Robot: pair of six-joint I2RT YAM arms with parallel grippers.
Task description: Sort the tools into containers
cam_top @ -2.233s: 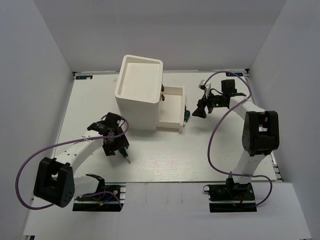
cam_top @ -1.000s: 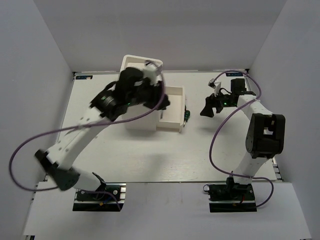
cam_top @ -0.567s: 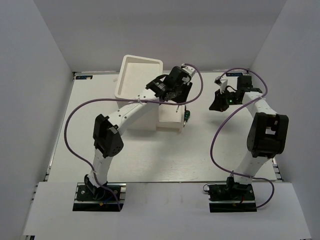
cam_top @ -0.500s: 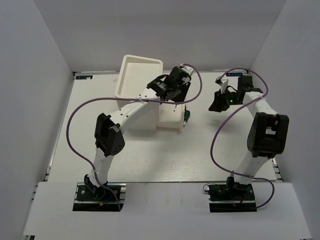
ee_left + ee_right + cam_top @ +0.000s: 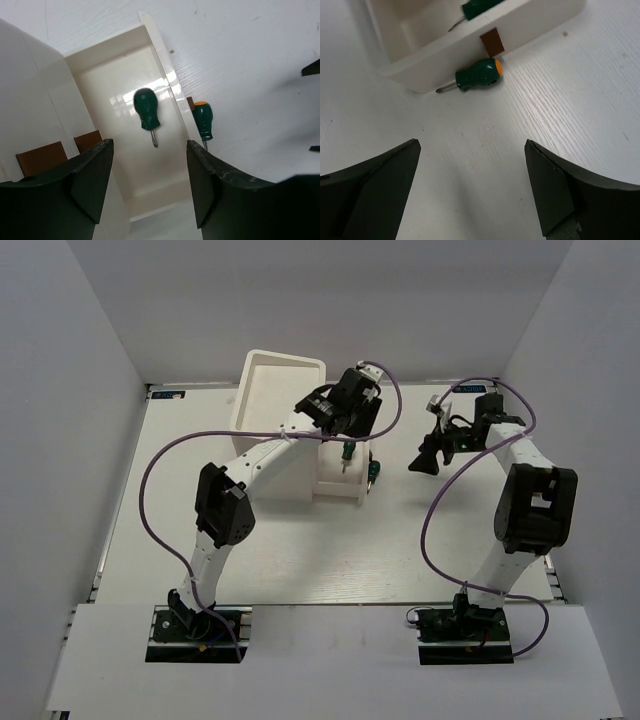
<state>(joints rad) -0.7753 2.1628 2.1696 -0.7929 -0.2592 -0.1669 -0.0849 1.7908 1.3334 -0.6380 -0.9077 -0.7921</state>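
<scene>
Left arm has swung from low over the near-left tabletop (image 5: 300, 560) to a full stretch across the cabinet (image 5: 275, 455). It now hangs above the one pulled-out drawer (image 5: 161, 57). Right arm has barely shifted and sits off to the drawer's right.

Left pincer (image 5: 150, 150) is released, jaws spread wide with nothing between them. Directly under it a stubby green screwdriver (image 5: 146, 114) is inside the drawer, tip toward the near end. It looks blurred, so I cannot tell whether it is dropping or already lying flat.

Right pincer (image 5: 471, 145) is also released and empty, hovering over bare tabletop and aimed at the drawer front.

A second green screwdriver (image 5: 475, 75), with an orange end cap, lies on the tabletop outside the drawer. It is just beside the front wall, near the dark knob (image 5: 491, 42).

Progress, judged from this: one green screwdriver looks sorted and the drop appears done or nearly done. The orange-capped one is not yet in a container and looks like the obvious next pick, best placed for the right arm. No pliers or thin screwdrivers show in any view. The shut drawers hide their contents, so I cannot tell how much else is sorted.
</scene>
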